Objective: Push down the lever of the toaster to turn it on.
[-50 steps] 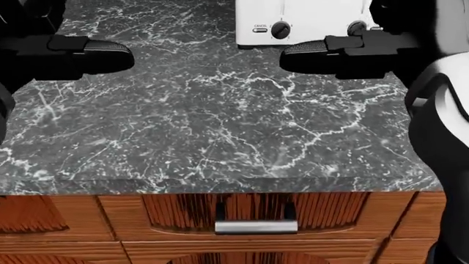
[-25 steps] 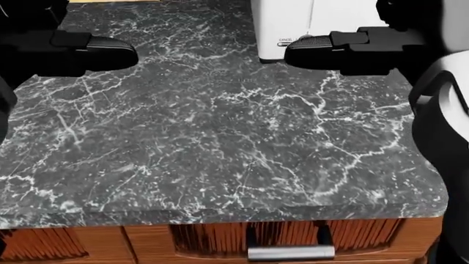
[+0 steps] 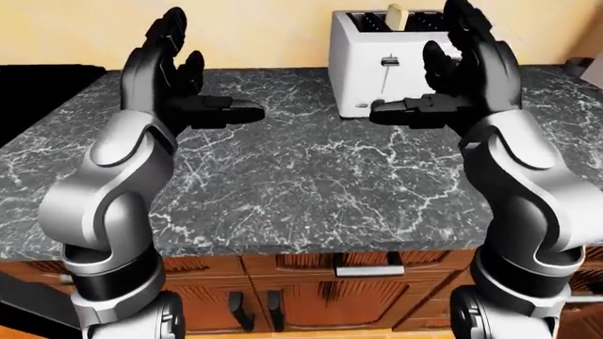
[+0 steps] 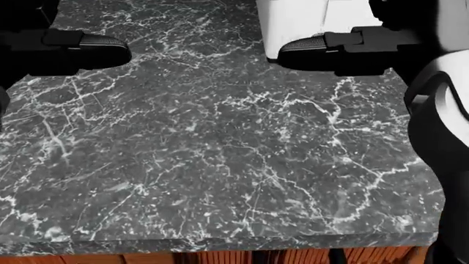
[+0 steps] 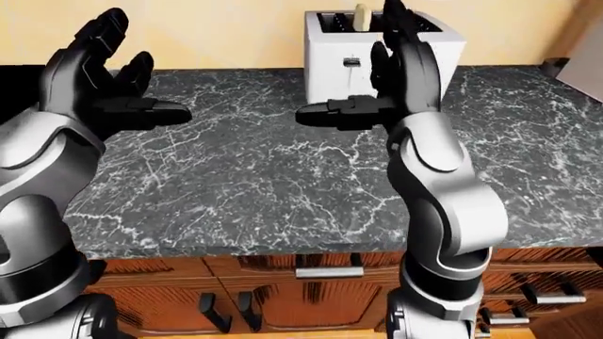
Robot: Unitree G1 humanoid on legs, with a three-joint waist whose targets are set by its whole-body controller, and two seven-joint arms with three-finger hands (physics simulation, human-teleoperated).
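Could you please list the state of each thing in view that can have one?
toaster: upright on the counter, bread in a slot.
lever: up, not pressed.
left hand: open, empty, raised over the counter.
right hand: open, empty, raised near the toaster.
drawer: closed.

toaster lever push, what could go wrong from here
The right hand is open, raised in front of the toaster, and its thumb points left at the lever's side. A careless reach could shove the toaster's body along the counter instead of pressing down. The lever is small, so broad fingers may slip off it. The bread slice sticking up could get knocked.
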